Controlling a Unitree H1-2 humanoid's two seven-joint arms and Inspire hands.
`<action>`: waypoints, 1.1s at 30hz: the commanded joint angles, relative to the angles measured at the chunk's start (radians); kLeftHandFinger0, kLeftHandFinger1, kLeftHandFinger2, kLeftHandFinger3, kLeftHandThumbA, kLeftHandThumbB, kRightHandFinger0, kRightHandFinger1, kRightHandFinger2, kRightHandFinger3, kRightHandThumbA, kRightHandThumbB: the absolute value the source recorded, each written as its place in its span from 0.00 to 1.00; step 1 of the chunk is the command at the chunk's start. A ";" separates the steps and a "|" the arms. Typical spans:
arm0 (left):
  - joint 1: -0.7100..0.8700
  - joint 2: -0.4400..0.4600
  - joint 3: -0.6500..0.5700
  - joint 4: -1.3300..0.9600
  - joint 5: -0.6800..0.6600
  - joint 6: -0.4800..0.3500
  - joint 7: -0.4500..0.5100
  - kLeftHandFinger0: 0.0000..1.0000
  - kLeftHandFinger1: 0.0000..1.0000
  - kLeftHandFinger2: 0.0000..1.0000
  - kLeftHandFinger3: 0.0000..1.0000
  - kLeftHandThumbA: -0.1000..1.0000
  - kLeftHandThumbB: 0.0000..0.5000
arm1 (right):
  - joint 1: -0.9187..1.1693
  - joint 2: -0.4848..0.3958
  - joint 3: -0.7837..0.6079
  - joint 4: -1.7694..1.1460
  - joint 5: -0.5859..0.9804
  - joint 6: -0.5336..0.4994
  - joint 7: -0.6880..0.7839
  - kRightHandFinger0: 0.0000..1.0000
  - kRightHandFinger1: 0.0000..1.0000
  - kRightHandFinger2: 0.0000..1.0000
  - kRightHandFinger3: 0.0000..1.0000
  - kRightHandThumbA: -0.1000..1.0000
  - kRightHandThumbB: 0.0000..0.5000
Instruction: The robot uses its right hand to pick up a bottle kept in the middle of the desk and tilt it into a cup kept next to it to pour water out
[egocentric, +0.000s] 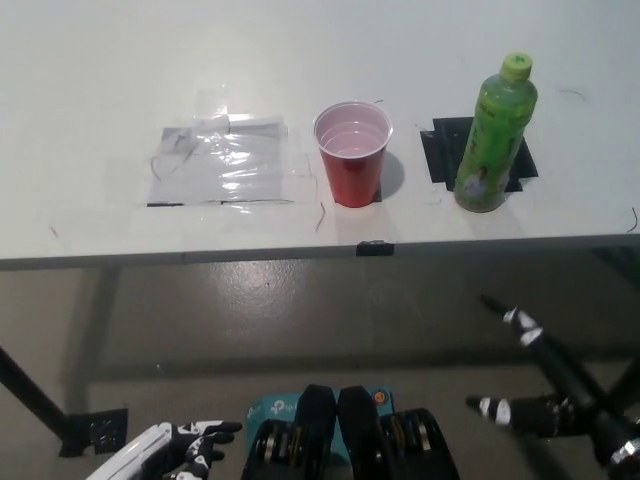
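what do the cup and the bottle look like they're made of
Cup: probably thin plastic, glossy red outside, pale smooth inside with a rolled rim. Bottle: likely clear plastic, see-through green body with a label and a lighter green screw cap.

1. Bright, even light falls on the white tabletop (300, 60), which looks nearly washed out.
2. Glare streaks across the clear taped sheet (225, 160).
3. The red cup (352, 152) and green bottle (494, 135) cast short, soft shadows to their right.
4. The floor (300, 310) below is dimmer, with a dull sheen.
5. The picture is slightly soft throughout.
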 joint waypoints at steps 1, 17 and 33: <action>0.011 0.008 0.009 -0.034 -0.013 -0.001 -0.020 0.90 0.91 0.88 1.00 1.00 0.94 | -0.092 0.017 -0.066 -0.043 0.031 0.030 -0.031 1.00 1.00 1.00 1.00 0.87 0.61; 0.024 -0.010 0.009 -0.031 -0.015 0.001 -0.027 0.91 0.90 0.88 1.00 1.00 0.94 | -0.411 0.099 -0.259 0.181 0.000 0.167 -0.164 1.00 1.00 1.00 1.00 1.00 1.00; 0.022 -0.012 0.007 -0.025 -0.015 -0.005 -0.042 0.90 0.90 0.88 1.00 1.00 0.94 | -0.589 0.169 -0.281 0.509 -0.003 0.181 -0.298 1.00 1.00 1.00 1.00 0.92 1.00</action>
